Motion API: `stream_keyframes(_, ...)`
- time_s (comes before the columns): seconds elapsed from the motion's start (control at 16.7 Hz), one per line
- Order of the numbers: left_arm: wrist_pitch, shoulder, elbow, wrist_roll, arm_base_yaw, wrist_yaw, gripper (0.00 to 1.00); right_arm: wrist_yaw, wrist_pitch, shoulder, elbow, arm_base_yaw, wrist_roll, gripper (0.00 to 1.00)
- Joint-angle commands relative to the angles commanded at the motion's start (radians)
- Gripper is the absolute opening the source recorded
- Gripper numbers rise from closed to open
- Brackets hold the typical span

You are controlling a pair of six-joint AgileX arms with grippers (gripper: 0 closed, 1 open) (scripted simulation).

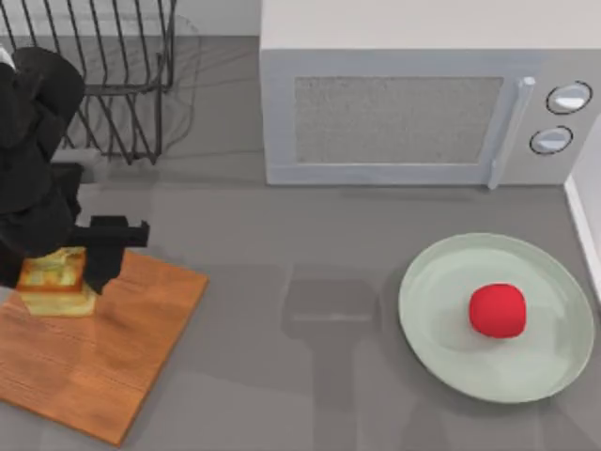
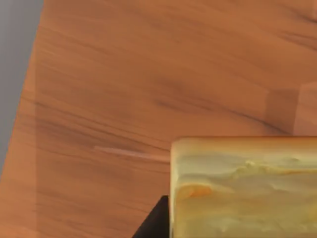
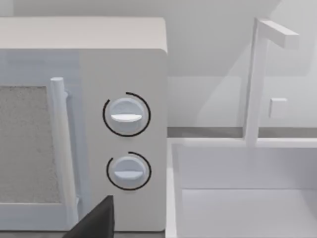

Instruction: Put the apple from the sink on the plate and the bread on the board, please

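Note:
The bread (image 1: 54, 282), a golden chunk with a toasted top, sits over the far left corner of the wooden board (image 1: 103, 357). My left gripper (image 1: 80, 268) is shut on it, and I cannot tell whether the bread touches the wood. Up close, the bread (image 2: 247, 188) is above the board's grain (image 2: 148, 74), with one black finger (image 2: 154, 220) beside it. The red apple (image 1: 497, 310) lies near the middle of the mint-green plate (image 1: 441, 319) at the right. The white sink (image 3: 237, 198) holds nothing. A dark part of my right gripper (image 3: 94, 222) shows, facing the microwave.
A white microwave (image 1: 394, 113) stands at the back, door closed, its two dials (image 3: 126, 116) close to the right wrist camera. A black wire rack (image 1: 113, 75) sits at the back left, just behind my left arm. Grey counter lies between board and plate.

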Motion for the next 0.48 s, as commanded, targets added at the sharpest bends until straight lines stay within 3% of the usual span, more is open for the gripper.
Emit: stream_keyframes(0.48, 0.105, 0.04, -0.068, 0.001, -0.001, 0.001, 0.0, 0.0, 0.0, 0.0, 0.0, 0.0, 0.0, 1.0)
